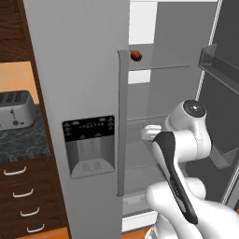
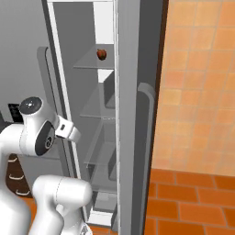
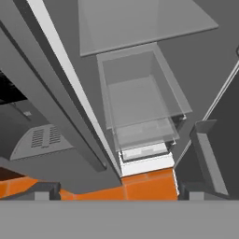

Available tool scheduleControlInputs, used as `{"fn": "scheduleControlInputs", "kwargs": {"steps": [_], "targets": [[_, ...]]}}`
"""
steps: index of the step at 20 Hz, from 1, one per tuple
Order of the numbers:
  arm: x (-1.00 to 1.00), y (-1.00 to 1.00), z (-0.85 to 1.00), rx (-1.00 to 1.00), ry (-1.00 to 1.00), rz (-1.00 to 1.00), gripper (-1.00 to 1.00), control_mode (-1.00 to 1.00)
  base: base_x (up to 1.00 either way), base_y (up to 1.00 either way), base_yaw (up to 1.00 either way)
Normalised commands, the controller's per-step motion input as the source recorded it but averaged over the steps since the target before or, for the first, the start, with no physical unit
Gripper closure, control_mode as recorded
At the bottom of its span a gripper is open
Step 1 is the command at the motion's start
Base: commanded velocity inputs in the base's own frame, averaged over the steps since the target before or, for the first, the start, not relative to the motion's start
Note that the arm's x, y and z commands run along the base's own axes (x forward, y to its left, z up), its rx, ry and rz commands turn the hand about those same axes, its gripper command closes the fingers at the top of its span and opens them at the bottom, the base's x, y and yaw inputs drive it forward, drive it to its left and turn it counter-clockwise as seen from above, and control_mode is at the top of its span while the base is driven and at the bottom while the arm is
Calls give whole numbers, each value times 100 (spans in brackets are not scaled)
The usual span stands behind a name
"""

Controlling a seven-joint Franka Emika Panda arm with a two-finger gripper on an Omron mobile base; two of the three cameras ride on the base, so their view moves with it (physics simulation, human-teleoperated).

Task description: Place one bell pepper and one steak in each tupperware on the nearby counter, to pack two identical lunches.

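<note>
Facing open fridge [image 1: 79, 93]; bell pepper [image 1: 136, 55] on upper shelf; gripper [image 3: 114, 189] spread, empty.

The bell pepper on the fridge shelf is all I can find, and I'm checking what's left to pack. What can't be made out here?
- Bell pepper: too small in both base views to show detail.
- Counter: cut off by the left base view's edge and the fridge door.
</note>
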Motion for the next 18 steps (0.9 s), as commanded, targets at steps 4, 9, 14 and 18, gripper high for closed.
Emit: {"fn": "scheduleControlInputs", "kwargs": {"steps": [4, 9, 14, 18], "targets": [[45, 0, 50, 2, -37, 8, -100, -100, 0, 0, 0], [23, -1, 86, -3, -28, 7, -100, -100, 0, 0, 0], [6, -11, 86, -16, -3, 4, -100, -100, 0, 0, 0], [1, -14, 68, -15, 0, 5, -100, -100, 0, 0, 0]]}}
